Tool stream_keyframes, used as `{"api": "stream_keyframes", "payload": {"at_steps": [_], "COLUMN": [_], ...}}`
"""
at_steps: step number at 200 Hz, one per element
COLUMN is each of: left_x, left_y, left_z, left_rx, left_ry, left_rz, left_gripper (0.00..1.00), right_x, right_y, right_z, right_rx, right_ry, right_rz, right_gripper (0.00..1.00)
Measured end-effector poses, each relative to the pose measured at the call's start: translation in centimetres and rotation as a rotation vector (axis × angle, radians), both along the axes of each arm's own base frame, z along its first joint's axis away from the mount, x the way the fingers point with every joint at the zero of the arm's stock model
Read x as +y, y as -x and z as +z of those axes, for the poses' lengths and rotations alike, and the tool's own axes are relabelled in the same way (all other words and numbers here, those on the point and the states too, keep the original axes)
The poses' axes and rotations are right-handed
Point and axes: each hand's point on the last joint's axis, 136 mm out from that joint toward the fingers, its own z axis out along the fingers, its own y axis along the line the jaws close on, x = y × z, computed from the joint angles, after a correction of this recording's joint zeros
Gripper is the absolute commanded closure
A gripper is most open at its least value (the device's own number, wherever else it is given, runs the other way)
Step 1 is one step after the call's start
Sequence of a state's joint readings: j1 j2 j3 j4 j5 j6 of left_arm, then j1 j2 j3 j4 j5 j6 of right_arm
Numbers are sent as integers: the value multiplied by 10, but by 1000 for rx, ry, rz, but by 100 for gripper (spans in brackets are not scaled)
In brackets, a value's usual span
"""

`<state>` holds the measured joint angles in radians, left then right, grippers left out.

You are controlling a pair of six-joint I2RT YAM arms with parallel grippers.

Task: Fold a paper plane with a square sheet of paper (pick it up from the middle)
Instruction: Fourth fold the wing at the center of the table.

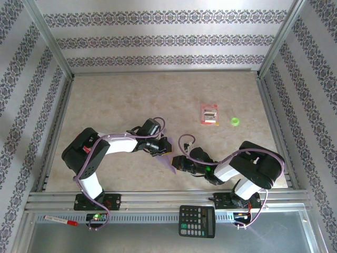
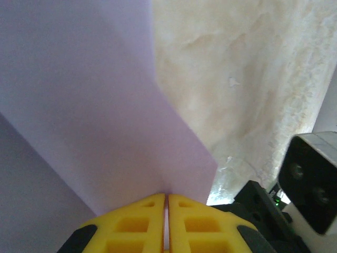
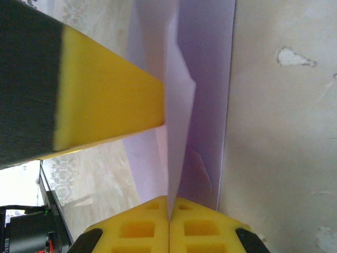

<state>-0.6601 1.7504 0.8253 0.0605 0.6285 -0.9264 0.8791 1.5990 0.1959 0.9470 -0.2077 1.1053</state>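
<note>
The lavender sheet of paper (image 1: 170, 163) is folded into layers and held between both grippers just above the table's near middle. My left gripper (image 1: 162, 149) is shut on it; in the left wrist view the yellow fingertips (image 2: 152, 211) pinch a creased edge of the paper (image 2: 95, 121). My right gripper (image 1: 177, 162) is shut on another edge, where a folded flap (image 3: 179, 105) stands upright out of the closed jaws (image 3: 169, 208). The left gripper's yellow finger (image 3: 105, 100) presses the same flap from the side. I cannot tell whether it has the shape of a paper plane.
A small red-and-white packet (image 1: 210, 114) and a green ring (image 1: 235, 122) lie on the table at the right. A calculator (image 1: 197, 221) and a red-capped pen (image 1: 60, 220) rest on the metal shelf in front of the arm bases. Patterned walls enclose the table.
</note>
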Motion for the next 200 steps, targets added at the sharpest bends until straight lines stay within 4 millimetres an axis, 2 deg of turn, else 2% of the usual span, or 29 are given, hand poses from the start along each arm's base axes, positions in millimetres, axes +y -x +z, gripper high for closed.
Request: {"api": "stream_keyframes", "payload": {"at_steps": [64, 115, 146, 200], "left_x": [1, 0, -6, -11], "left_y": [-1, -5, -3, -1], "left_z": [-2, 25, 31, 16], "left_rx": [6, -42, -48, -17], "left_ry": [-1, 52, 87, 85], "left_rz": [3, 2, -21, -37], "left_gripper": [89, 85, 83, 84], "right_x": [0, 0, 0, 1], "right_y": [0, 0, 0, -1], "right_z": [0, -1, -1, -1], "right_rx": [0, 10, 12, 14], "right_ry": [-1, -7, -9, -9], "right_rz": [-1, -8, -10, -10], "right_gripper": [94, 95, 95, 94]}}
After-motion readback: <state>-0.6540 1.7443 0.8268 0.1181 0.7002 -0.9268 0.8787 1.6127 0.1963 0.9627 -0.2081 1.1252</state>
